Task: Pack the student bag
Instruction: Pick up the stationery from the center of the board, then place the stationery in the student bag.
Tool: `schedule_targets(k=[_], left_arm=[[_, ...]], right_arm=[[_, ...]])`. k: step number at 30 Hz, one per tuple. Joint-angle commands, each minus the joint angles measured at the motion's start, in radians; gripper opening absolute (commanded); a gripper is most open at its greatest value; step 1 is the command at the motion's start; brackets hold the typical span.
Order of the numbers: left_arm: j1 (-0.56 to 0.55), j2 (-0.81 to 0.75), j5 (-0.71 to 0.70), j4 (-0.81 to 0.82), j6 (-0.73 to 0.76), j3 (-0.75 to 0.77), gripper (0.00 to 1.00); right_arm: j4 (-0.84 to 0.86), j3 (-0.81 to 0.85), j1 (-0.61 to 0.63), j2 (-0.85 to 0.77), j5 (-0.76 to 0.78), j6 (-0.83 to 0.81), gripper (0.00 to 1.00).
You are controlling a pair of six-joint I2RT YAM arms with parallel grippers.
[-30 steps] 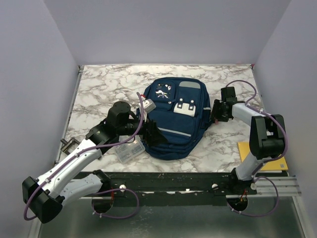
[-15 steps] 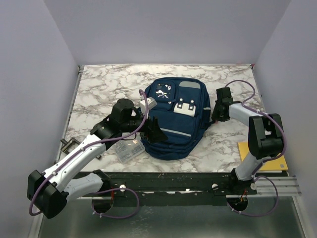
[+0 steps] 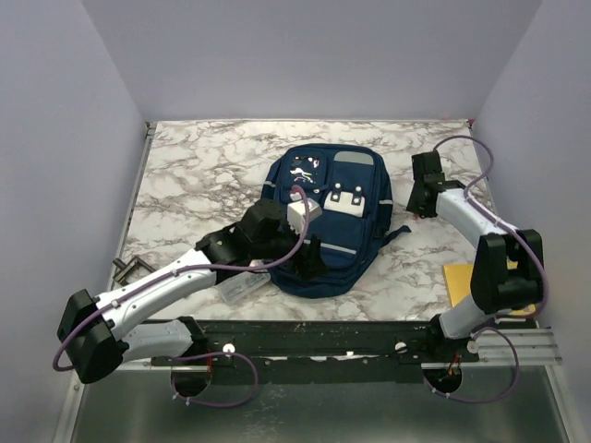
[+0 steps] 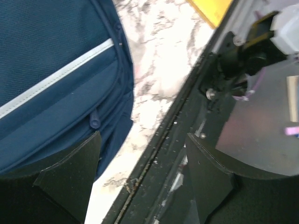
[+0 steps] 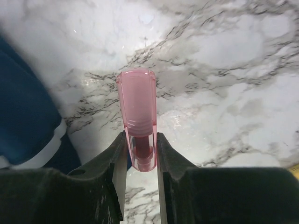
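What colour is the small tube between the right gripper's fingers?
The tube is translucent pink, seen best in the right wrist view.

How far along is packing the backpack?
Nothing visibly packed yet: the backpack lies flat, its front zip closed. In hand: the right gripper grips a pink tube beside it; the left gripper hangs open over it. Left, probably: opening it, loading the tube, clear box, yellow pad.

Student bag near centre, partly behind left arm; clear box part-hidden.

Left arm swung across student bag; right end effector clamped tube.
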Motion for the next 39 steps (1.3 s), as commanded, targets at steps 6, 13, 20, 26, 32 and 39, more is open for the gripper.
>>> schedule_targets(k=[6, 13, 20, 26, 32, 39], left_arm=[[-0.188, 0.273, -0.505, -0.051, 0.070, 0.170, 0.75], [-0.309, 0.500, -0.772, -0.079, 0.125, 0.318, 0.81], [-0.341, 0.644, -0.865, -0.078, 0.155, 0.379, 0.86], [-0.336, 0.705, -0.976, -0.041, 0.200, 0.369, 0.72], [-0.332, 0.680, -0.934, -0.004, 0.225, 0.355, 0.30], [-0.322, 0.600, -0.890, 0.005, 0.225, 0.342, 0.00]], right_arm=[[-0.109, -0.033, -0.004, -0.311, -0.205, 0.060, 0.01], [-0.145, -0.170, 0.007, -0.541, -0.432, 0.117, 0.01], [-0.237, -0.200, 0.007, -0.670, -0.428, 0.114, 0.01], [-0.279, -0.216, 0.012, -0.712, -0.506, 0.135, 0.01], [-0.326, -0.225, 0.051, -0.725, -0.528, 0.154, 0.01], [-0.358, -0.227, 0.315, -0.647, -0.442, 0.223, 0.01]])
